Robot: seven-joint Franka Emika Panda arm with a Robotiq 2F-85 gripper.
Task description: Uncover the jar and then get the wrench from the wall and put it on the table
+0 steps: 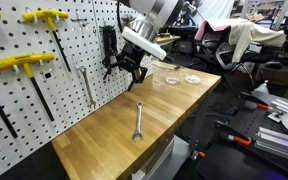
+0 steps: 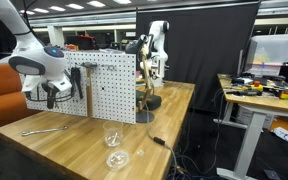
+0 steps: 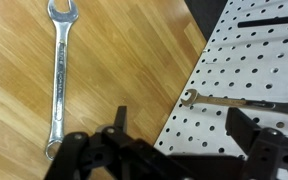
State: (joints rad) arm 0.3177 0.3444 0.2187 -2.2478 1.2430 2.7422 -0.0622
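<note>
Since the wrench (image 3: 60, 70) lies flat on the surface (image 3: 134, 60), left in the wrist view, the placing seems done. The gripper (image 3: 176, 130) hangs above, jaws apart, empty.

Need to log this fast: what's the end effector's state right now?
End effector: open, holding nothing; the wrench lies on the table.

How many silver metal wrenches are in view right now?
2. One slim silver combination wrench lies flat on the light-brown wooden workbench; a second silver wrench hangs on the white pegboard wall. The robot arm may hide others.
</note>
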